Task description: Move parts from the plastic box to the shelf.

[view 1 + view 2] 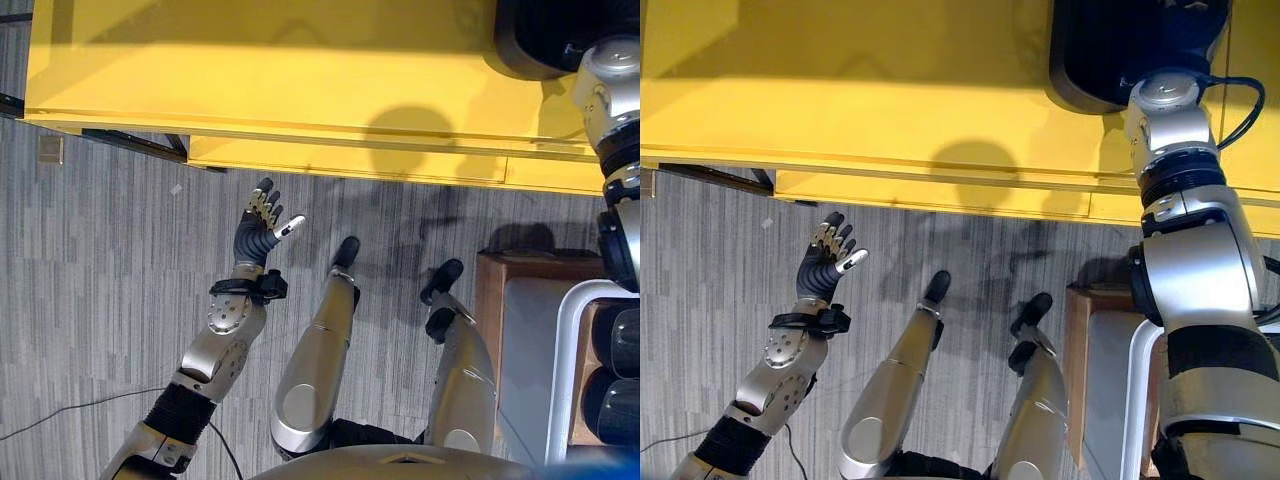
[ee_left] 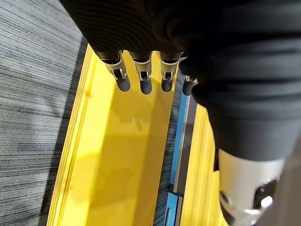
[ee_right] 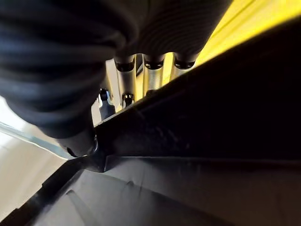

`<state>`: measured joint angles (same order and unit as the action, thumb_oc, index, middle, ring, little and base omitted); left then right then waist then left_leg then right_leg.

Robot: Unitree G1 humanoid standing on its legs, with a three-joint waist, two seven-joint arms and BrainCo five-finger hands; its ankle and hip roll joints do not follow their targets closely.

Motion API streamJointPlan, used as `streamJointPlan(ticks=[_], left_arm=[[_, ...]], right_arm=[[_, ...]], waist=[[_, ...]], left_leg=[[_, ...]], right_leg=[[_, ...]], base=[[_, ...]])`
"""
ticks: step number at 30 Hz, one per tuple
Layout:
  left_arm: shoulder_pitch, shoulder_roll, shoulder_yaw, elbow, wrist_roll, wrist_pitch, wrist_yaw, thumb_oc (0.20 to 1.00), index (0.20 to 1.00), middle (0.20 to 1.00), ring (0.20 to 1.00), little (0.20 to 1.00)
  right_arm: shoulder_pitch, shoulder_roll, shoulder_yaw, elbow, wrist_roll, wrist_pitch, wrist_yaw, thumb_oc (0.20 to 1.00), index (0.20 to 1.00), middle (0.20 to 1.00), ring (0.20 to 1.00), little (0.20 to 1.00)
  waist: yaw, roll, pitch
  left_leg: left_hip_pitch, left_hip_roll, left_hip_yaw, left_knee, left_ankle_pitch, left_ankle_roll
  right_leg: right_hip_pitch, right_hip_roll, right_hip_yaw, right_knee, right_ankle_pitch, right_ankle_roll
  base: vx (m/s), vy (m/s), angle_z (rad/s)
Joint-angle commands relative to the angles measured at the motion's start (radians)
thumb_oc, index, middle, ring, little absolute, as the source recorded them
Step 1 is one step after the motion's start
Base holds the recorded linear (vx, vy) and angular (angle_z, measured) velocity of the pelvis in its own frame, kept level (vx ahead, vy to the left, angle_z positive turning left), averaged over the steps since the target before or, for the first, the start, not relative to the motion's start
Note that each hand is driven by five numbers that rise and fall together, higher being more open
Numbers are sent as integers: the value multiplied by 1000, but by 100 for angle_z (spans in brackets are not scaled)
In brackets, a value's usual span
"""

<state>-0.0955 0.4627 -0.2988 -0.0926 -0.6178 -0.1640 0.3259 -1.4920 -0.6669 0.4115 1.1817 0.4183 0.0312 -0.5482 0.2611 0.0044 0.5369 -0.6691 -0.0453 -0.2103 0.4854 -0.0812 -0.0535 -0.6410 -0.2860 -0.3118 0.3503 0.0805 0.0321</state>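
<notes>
One black plastic box [image 1: 1110, 50] on the yellow shelf [image 1: 890, 90] at 1 o'clock | right hand [image 3: 141, 70] reaching over its rim, grip cannot be told | left hand [image 1: 262, 225] at 9 o'clock over grey floor [image 1: 100, 250], fingers relaxed, empty

The right hand [image 3: 141, 75] reaches behind the rim of the black plastic box [image 1: 1095, 50]; its fingertips are hidden there, so its grasp cannot be determined. The frame edge crops the box's far side.
</notes>
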Motion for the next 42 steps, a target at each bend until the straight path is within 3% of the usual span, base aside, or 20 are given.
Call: streamJointPlan(ticks=[1, 16, 17, 18, 19, 26, 42], left_arm=[[12, 34, -12, -86, -1, -54, -7, 1000, 1000, 1000, 1000, 1000], [10, 32, -15, -81, -20, -63, 0, 1000, 1000, 1000, 1000, 1000], [9, 28, -14, -76, -25, -65, 2, 1000, 1000, 1000, 1000, 1000], [10, 28, -14, -75, -26, -65, 2, 1000, 1000, 1000, 1000, 1000], [9, 28, -15, -76, -28, -66, 1, 1000, 1000, 1000, 1000, 1000], [10, 32, -13, -67, -35, -68, 4, 1000, 1000, 1000, 1000, 1000], [25, 38, 8, -63, -44, -60, -5, 1000, 1000, 1000, 1000, 1000]], right_arm=[[-119, -87, 83, -26, 1, -46, 0, 200, 200, 200, 200, 200], [-181, -109, 118, 31, 39, -53, 4, 200, 200, 200, 200, 200], [-181, -101, 112, 27, 46, -57, 2, 545, 545, 545, 545, 545], [-181, -101, 111, 27, 46, -57, 2, 658, 658, 658, 658, 658], [-182, -98, 105, 23, 58, -62, 1, 1000, 1000, 1000, 1000, 1000], [-182, -83, 68, -23, 115, -90, -19, 1000, 1000, 1000, 1000, 1000], [-92, -85, 19, -384, 43, -135, -80, 1000, 1000, 1000, 1000, 1000]], waist=[[6, 29, -42], [6, 30, -43], [6, 31, -42], [6, 31, -42], [5, 31, -42], [2, 30, -46], [-43, 16, -57]], left_leg=[[34, 8, -10, -96, -6, 1], [40, 7, -12, -111, 3, -2], [40, 6, -13, -112, 4, -2], [40, 6, -14, -112, 4, -2], [40, 5, -13, -112, 3, -2], [43, 5, -11, -112, 4, -3], [80, 12, 5, -93, -15, -2]], right_leg=[[69, -13, 42, 172, -247, 71], [73, -13, 43, 171, -244, 72], [74, -12, 44, 171, -244, 71], [74, -12, 44, 171, -244, 71], [74, -12, 44, 172, -244, 71], [78, -11, 46, 169, -244, 70], [116, -3, 65, 163, -243, 67]], base=[[0, 0, 0], [0, -1, 0], [0, 0, 0], [0, 0, 0], [0, 0, 0], [0, 0, 0], [4, 3, -4]])
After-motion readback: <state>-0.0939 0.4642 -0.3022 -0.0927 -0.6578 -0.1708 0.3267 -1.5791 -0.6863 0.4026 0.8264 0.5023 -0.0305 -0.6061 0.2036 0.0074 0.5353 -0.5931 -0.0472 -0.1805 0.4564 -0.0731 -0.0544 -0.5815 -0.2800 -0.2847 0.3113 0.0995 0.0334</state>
